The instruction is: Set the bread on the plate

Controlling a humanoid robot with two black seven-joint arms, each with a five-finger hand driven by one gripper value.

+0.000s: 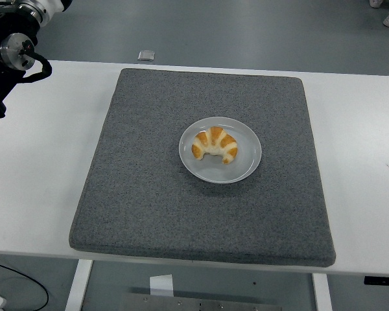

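On the grey mat [201, 168], near its middle, sits the plate [240, 170] — pale, round, shallow, with a raised rim. The bread [214, 144] lies inside it: a crescent roll, golden-brown bands across a paler crust, its open curve facing the near edge of the table. It rests on the far-left part of the plate's floor, within the rim, not overhanging. The near-right part of the plate shows bare. Nothing else is in the plate.

The mat is a large square of coarse grey felt-like stuff, laid flat on the white table [39, 175], which shows as bare margins to left and right and a thin strip along the near edge.

My left arm [10, 55] is at the top-left corner of the view, over the far-left corner of the table, well apart from mat and plate. Only black links, a silver joint cap and a loop of black cable show; the hand itself lies outside the picture, so I cannot tell how its fingers stand. It touches neither bread nor plate. My right arm is out of view.

Beyond the table's far edge, on the grey floor, lies a small square metallic object [146, 55] — too small to identify. Under the near edge, white table legs [80, 285] show.
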